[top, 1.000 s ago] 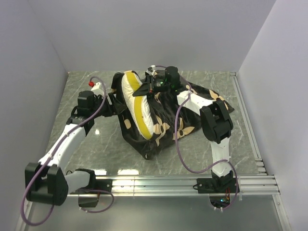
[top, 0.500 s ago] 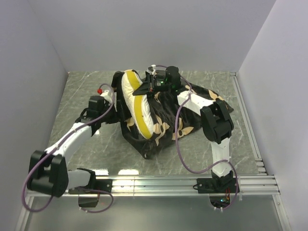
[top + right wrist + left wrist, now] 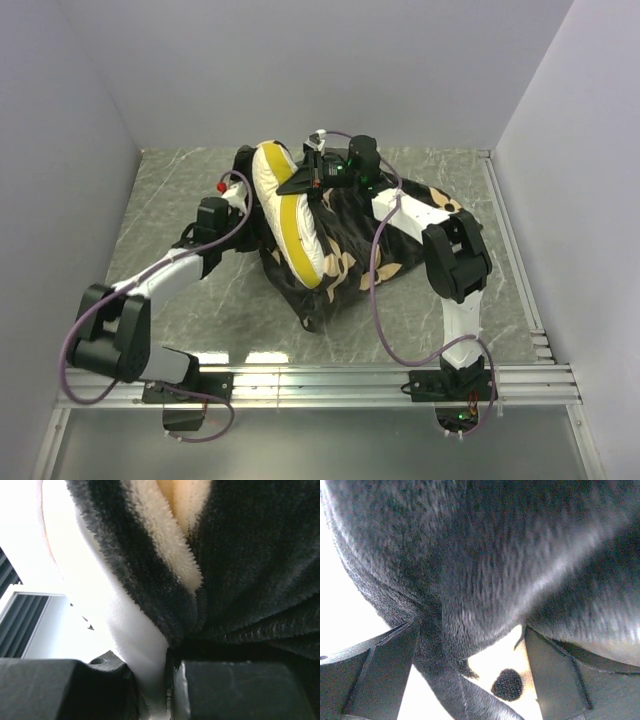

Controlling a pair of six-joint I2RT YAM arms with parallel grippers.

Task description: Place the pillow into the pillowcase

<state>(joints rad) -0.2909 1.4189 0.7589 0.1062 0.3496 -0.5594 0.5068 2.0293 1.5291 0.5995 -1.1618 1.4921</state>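
Status: partway, I'd guess about half.

- pillow [image 3: 287, 218] stands on edge at centre frame in the top view. Its white face and the whole yellow band are exposed. Its right side and lower end are buried in the pillowcase [image 3: 352, 248], which is heaped to the right of it on the table [image 3: 180, 170].
- A flap of black fabric also shows at the pillow's upper left, so the case seems to wrap around the far end.
- right pincer [image 3: 170, 669]: clamped down to a thin gap. It pinches the black plush edge with its cream underside, at the top of the heap. There is a pale sheet in the bite too, either lining or pillow skin, I can't tell which.
- left pincer [image 3: 470, 630]: jaws spread wide, with a thick fold of the black fabric bulging between them. It doesn't look like a squeeze to me.

Left to do, as I read it: drag the case over the exposed band side, seat the pillow fully, flatten.

Can't make out:
- where the case mouth actually runs
- how deep the pillow goes under the fabric
- both wrist views are filled with fabric and blown-out white, so there's no context
- from above, the wrists and cables hide both sets of tips
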